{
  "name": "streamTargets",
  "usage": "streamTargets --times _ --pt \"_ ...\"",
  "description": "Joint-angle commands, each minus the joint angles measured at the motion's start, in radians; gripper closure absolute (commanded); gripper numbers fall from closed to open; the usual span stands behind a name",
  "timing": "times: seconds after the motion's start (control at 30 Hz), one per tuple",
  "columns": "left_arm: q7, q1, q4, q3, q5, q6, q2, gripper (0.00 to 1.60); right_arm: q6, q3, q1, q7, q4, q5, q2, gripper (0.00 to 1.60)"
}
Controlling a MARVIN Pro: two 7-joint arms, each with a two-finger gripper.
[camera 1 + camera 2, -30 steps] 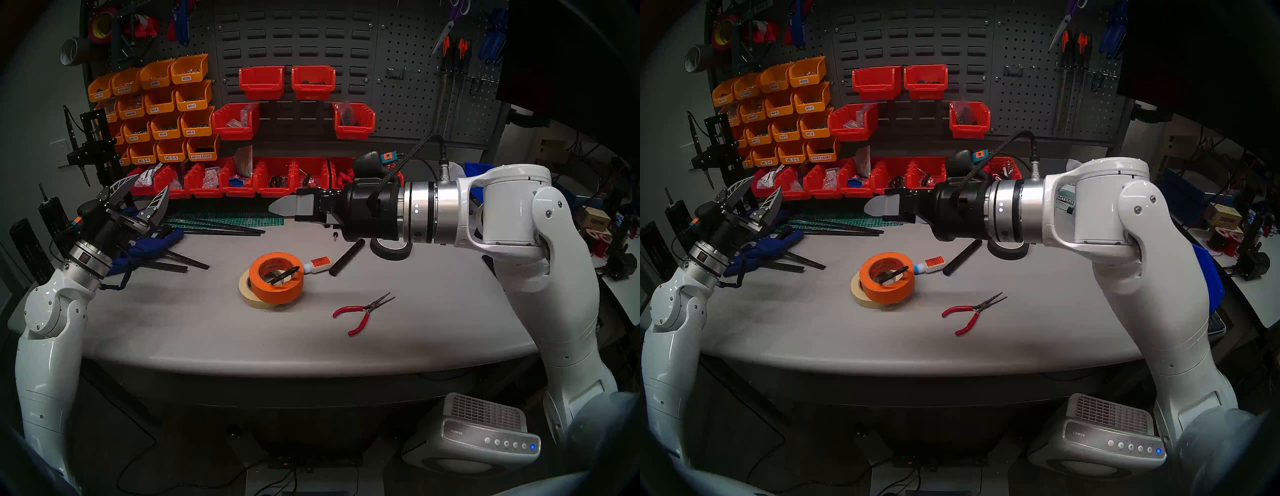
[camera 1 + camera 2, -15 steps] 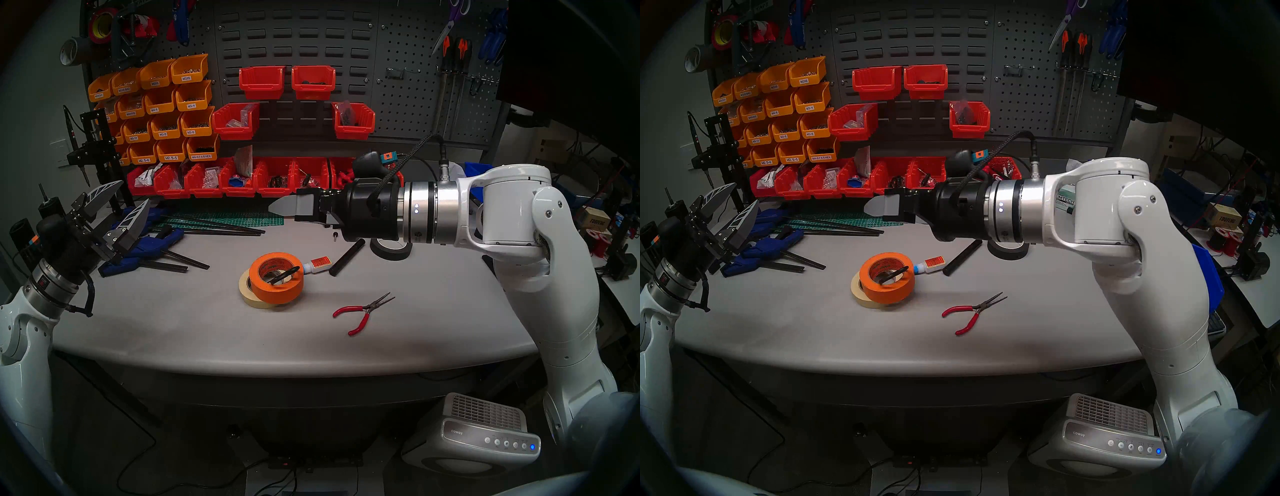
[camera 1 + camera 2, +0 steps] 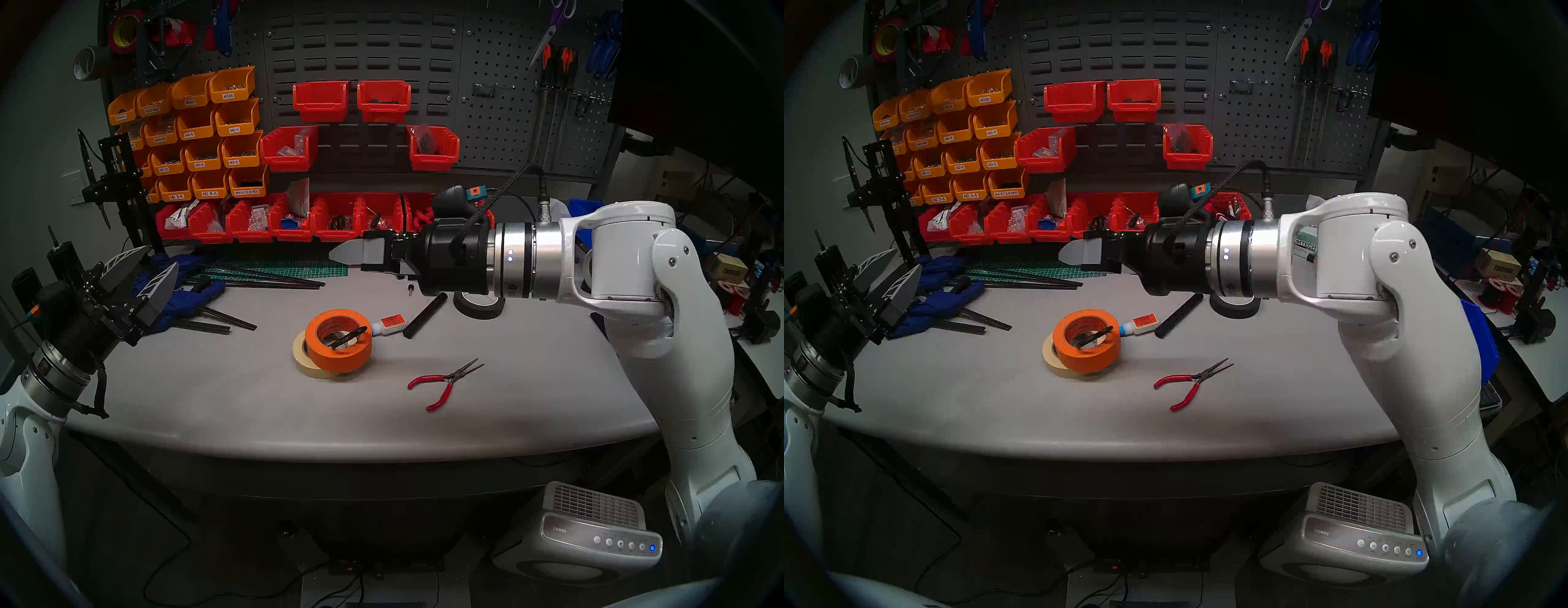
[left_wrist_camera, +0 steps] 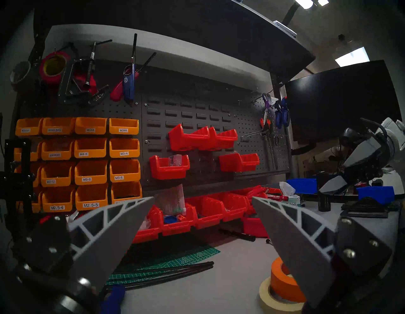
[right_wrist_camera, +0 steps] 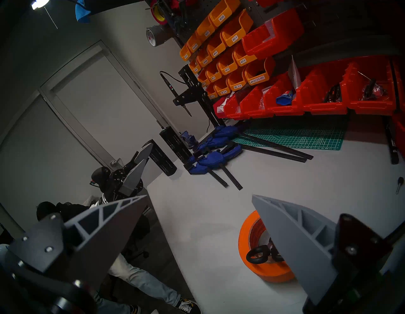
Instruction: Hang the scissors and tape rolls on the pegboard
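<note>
The orange tape roll (image 3: pixel 338 346) lies mid-table, leaning on the cream tape roll (image 3: pixel 302 361). The scissors (image 3: pixel 348 336) rest with their black handles in the orange roll's hole, also seen in the right wrist view (image 5: pixel 257 257). The pegboard (image 3: pixel 500 127) stands at the back right, with tools on its hooks (image 3: pixel 488 88). My left gripper (image 3: pixel 158 260) hangs open and empty over the table's left edge. My right gripper (image 3: pixel 339 254) points left above the table's rear, open and empty (image 5: pixel 199 196), with the orange roll (image 5: pixel 247 236) below its right finger.
Red-handled pliers (image 3: pixel 445 382), a glue bottle (image 3: pixel 388 325), a black rod (image 3: pixel 424 316) and a black tape roll (image 3: pixel 477 306) lie right of the rolls. Blue clamps (image 3: pixel 191 293) and a green mat (image 3: pixel 275 265) fill the left rear. Purple scissors (image 3: pixel 551 29) hang on the pegboard.
My left arm has drawn back toward the table's left edge, its gripper still open. The right arm and the things on the table have not moved.
</note>
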State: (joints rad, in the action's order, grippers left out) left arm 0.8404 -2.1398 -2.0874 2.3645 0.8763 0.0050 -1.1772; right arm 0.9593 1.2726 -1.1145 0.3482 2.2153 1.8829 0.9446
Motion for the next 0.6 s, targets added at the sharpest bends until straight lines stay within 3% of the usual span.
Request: streamTargets --times 0.0,0.57 --pt "-0.013 0.009 -0.036 0.007 0.007 -0.004 -0.012 0.00 -0.003 0.016 0.022 -0.004 0.014 -0.003 0.002 0.00" --pt "-0.015 0.011 -0.038 0.007 0.004 0.000 -0.016 0.00 -0.003 0.017 0.021 -0.005 0.014 -0.005 0.003 0.00"
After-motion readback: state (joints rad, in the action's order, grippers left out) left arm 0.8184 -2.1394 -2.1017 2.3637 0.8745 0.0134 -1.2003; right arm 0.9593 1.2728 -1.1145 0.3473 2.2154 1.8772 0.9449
